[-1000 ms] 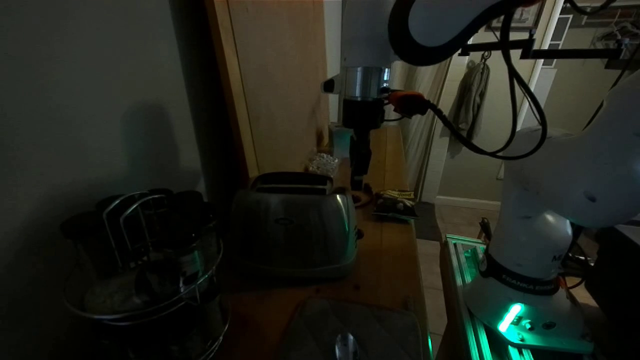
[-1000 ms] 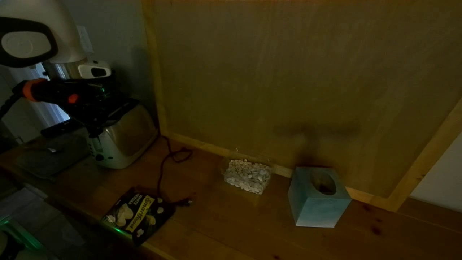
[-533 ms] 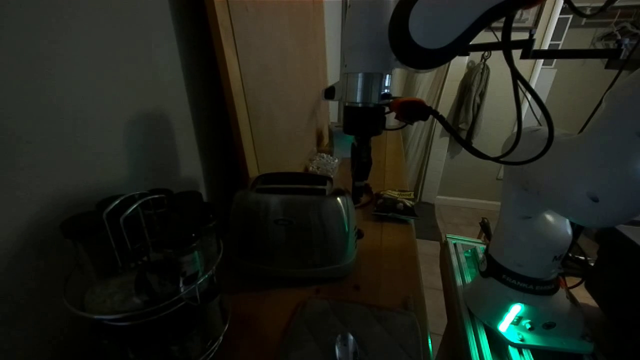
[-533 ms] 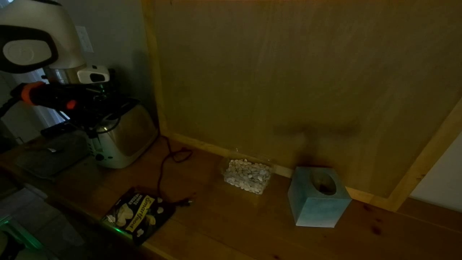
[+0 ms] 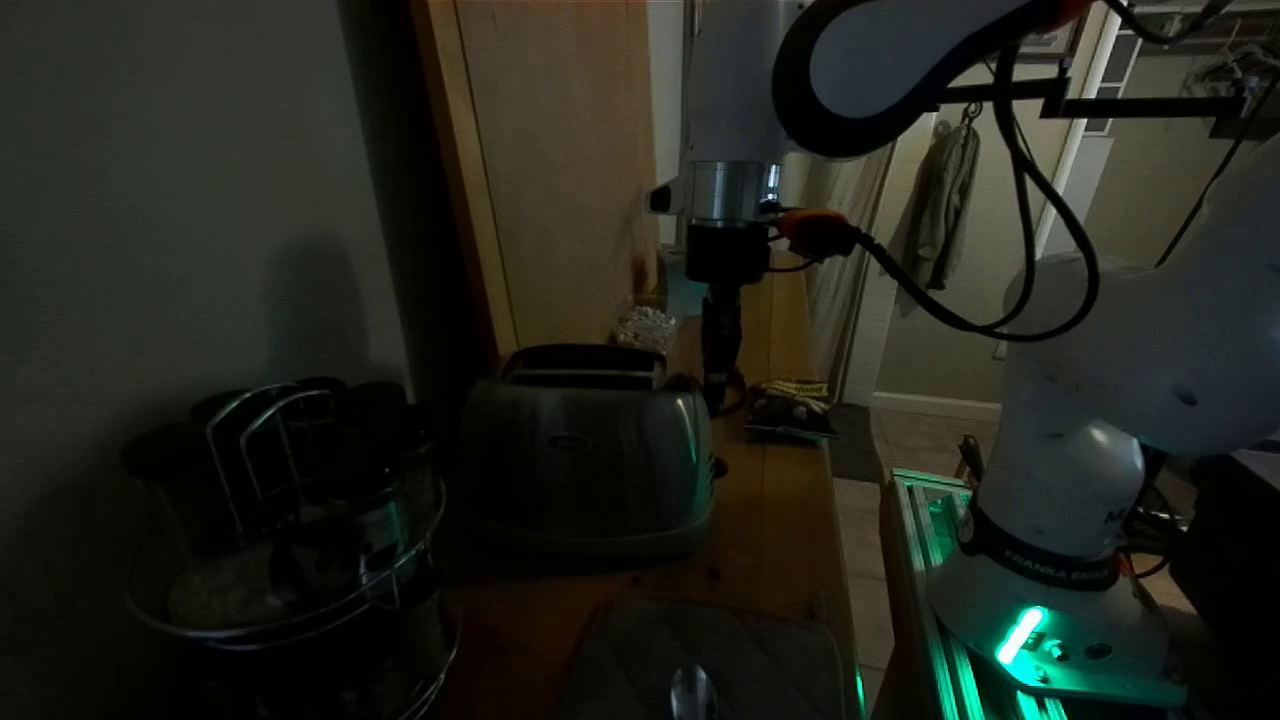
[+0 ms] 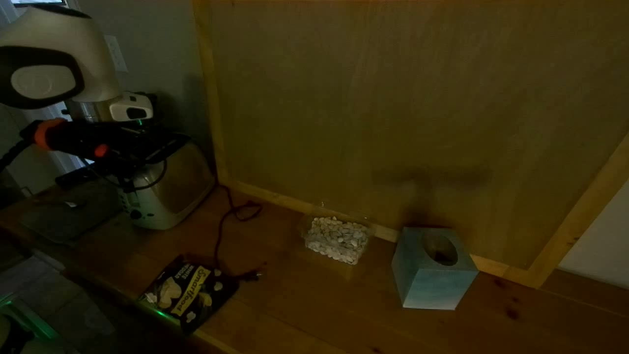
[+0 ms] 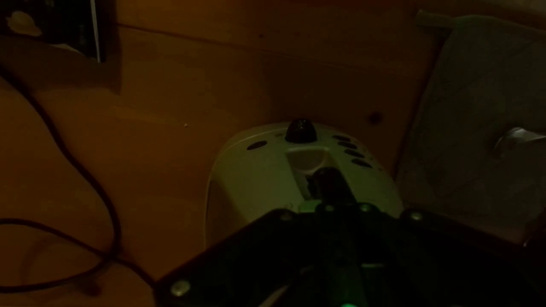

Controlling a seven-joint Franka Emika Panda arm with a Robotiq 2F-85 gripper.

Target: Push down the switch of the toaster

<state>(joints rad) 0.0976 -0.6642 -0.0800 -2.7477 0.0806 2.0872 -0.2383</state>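
The silver toaster (image 5: pixel 590 460) stands on the wooden counter against the wall; it also shows in an exterior view (image 6: pixel 182 179) and in the wrist view (image 7: pixel 251 183). Its control end has a black dial (image 7: pixel 301 131), several dark buttons and a recessed lever slot (image 7: pixel 309 158). My gripper (image 7: pixel 330 181) appears shut and points down over the upper part of that slot. In both exterior views my gripper (image 5: pixel 715 390) (image 6: pixel 128 184) hangs at the toaster's control end. The switch itself is mostly hidden behind the dark fingertips; contact cannot be told.
A snack bag (image 6: pixel 189 295) and the power cord (image 6: pixel 218 246) lie on the counter. A clear container of white pebbles (image 6: pixel 339 241) and a tissue box (image 6: pixel 435 270) stand farther along. A grey mat (image 5: pixel 620 670) with a spoon (image 5: pixel 692 690) and a wire rack of dark-lidded jars (image 5: pixel 170 510) flank the toaster.
My arm and gripper have moved down alongside the toaster's control end, with the fingertips now lower. The toaster and the other objects have not visibly moved.
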